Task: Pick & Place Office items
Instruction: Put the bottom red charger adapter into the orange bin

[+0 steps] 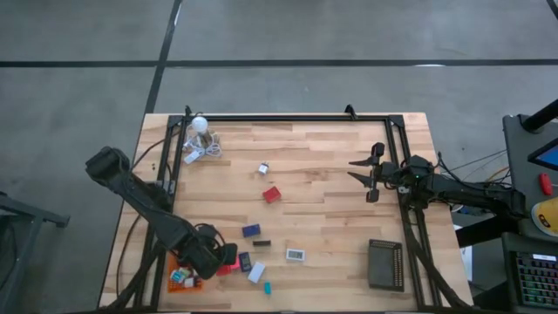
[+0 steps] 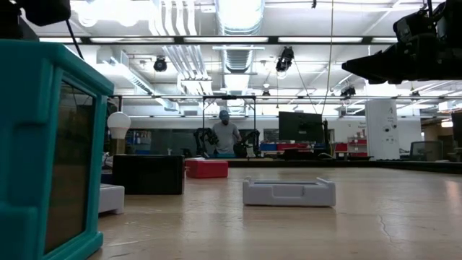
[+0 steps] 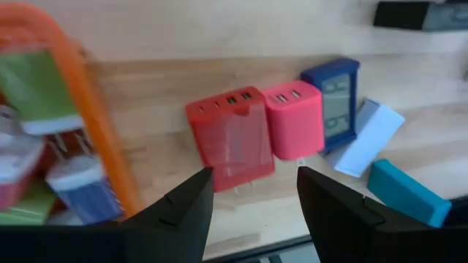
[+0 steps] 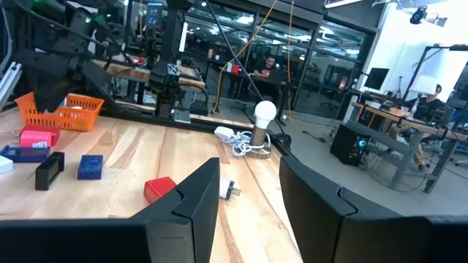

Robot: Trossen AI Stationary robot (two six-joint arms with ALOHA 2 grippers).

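With a few items already in the orange tray (image 1: 185,279) and most still scattered beyond it, our left gripper (image 3: 252,191) hovers open and empty over the red charger (image 3: 230,139) beside it, right gripper (image 1: 370,179) idle, open.

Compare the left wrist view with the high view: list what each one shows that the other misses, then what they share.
Only the left wrist view: the port slots on the red charger and pink charger, which touch side by side, and the left tool standing open just short of the red one.

Only the high view: the whole table, the black tray, the lamp, and the right tool waiting apart, empty.

Both: the orange tray, already holding items, and the pieces beside it.
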